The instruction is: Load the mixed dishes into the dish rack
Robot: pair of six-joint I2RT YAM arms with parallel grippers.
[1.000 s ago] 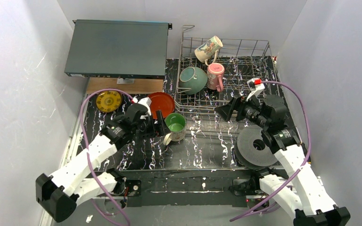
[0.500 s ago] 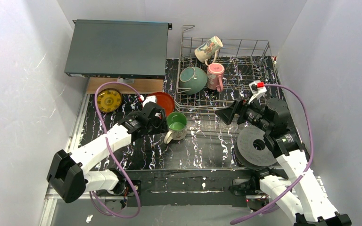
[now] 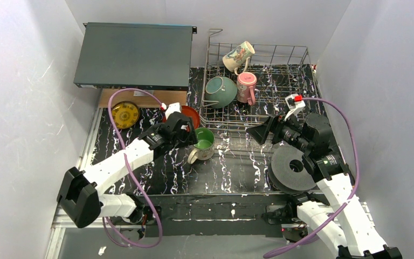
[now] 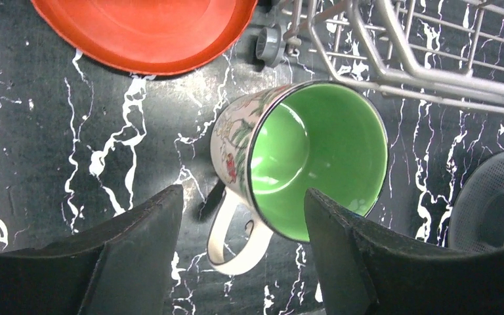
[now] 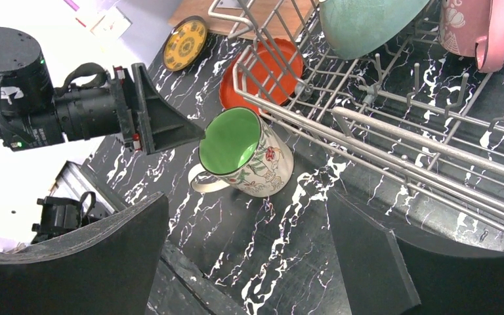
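The white mug with green inside (image 3: 202, 143) stands upright on the black mat just in front of the dish rack (image 3: 259, 116); it also shows in the left wrist view (image 4: 302, 157) and the right wrist view (image 5: 243, 151). My left gripper (image 3: 188, 135) is open, its jaws either side of the mug's handle (image 4: 236, 236), not touching. The red-orange plate (image 3: 192, 113) lies behind it, the small yellow dish (image 3: 124, 115) further left. The teal bowl (image 3: 220, 90), pink mug (image 3: 246, 87) and floral cream mug (image 3: 238, 55) are in the rack. My right gripper (image 3: 254, 131) is open and empty, right of the mug.
A dark grey ribbed disc (image 3: 294, 167) lies on the mat under my right arm. A flat dark grey box (image 3: 135, 54) sits at the back left with a wooden board (image 3: 140, 98) in front of it. White walls close in both sides.
My left arm has swung up and right, bringing its open gripper over to the green-inside mug's left side. My right arm has shifted only slightly.
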